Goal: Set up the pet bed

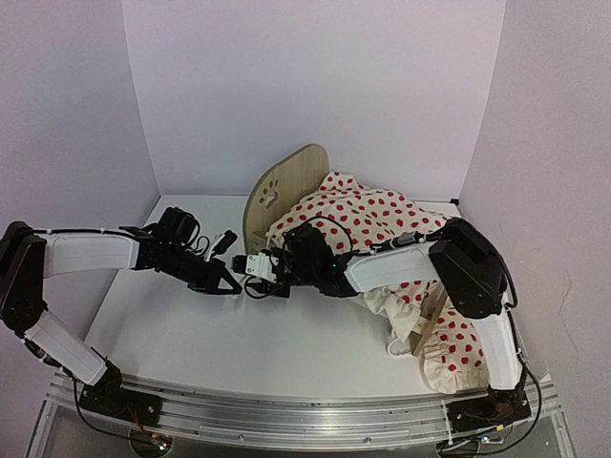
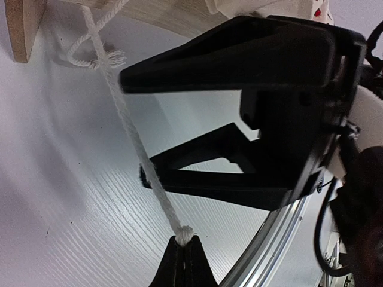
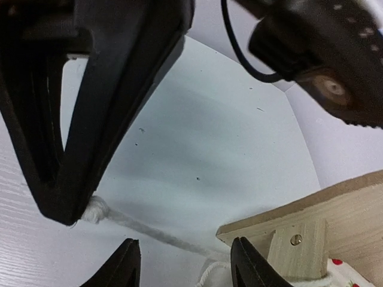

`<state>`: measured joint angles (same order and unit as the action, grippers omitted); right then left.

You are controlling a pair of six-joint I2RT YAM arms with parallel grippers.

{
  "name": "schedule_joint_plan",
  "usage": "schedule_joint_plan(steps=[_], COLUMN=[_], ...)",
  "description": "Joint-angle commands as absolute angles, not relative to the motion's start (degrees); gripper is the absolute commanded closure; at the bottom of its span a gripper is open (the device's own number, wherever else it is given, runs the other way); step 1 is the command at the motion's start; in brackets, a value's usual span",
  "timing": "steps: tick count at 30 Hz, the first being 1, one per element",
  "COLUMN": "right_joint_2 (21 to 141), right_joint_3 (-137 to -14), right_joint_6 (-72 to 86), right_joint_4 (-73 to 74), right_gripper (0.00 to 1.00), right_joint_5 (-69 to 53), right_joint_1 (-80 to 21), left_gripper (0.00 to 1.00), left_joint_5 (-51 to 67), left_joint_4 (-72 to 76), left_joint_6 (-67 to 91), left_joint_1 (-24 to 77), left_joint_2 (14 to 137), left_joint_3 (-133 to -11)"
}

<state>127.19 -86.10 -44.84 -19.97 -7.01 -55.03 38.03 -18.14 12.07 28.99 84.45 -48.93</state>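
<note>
Counts: 1 pet bed (image 1: 284, 187), 1 blanket (image 1: 377, 221), 1 white cord (image 2: 128, 128), 2 grippers. The bed is light plywood with a rounded headboard that has a paw-print cutout. It stands upright, with the headboard near the middle of the worktop's (image 1: 239, 343) far edge and the body running toward the near right corner. The cream, red-spotted blanket is heaped over nearly all of the bed and spills off toward the near right corner, so the mattress is hidden. The right wrist view shows a bare frame corner with one screw. The left gripper (image 2: 183, 248) is fully closed, pinching the cord's knotted end. The cord runs taut from there up to the frame, with a loose frayed loop just beside the wood. The right gripper (image 3: 185, 244) faces the left one tip to tip, just left of the headboard. Its fingers are roughly half open and hold nothing; the cord crosses the gap ahead of them. Both grippers are low over the middle of the worktop.
</note>
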Motion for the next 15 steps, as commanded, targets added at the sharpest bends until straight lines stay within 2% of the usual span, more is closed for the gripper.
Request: schedule_joint_plan(steps=[1,4,7,9,10,12,15], right_joint_2=[129.5,129.5,128.4,127.8,127.3,126.0,125.8], right_joint_3=[-91.3,-91.2,-90.4,-90.0,-89.7,-89.6,-92.0], right_joint_6=[-51.5,-50.8,-47.3,-42.6,-39.1,-29.4,-9.8], right_joint_4=[-21.4,-21.6,-21.7,-21.7,-21.6,-21.5,-20.6], right_gripper=[0.70,0.87,0.99,1.00,1.00,1.00,1.00], right_joint_5=[-7.3,-7.0,-5.6,-2.7,-2.0,-1.8,-5.2], right_joint_1=[-55.8,-56.1,-56.1,-55.8,-55.4,-53.7,-50.1], left_gripper=[1.00,1.00,1.00,0.90,0.76,0.61,0.58], left_joint_5=[41.2,40.8,40.9,41.8,42.3,42.4,45.2], left_joint_4=[-19.4,-18.5,-17.8,-17.2,-16.6,-15.4,-14.2], left_joint_6=[10.3,9.8,9.2,7.4,5.3,-4.0,-34.2], left_joint_1=[29.5,29.4,28.6,28.0,27.8,27.4,27.0], left_joint_2=[82.7,83.0,83.3,83.3,83.1,81.7,76.2], left_joint_3=[-49.6,-49.9,-50.2,-50.7,-51.1,-51.9,-49.5])
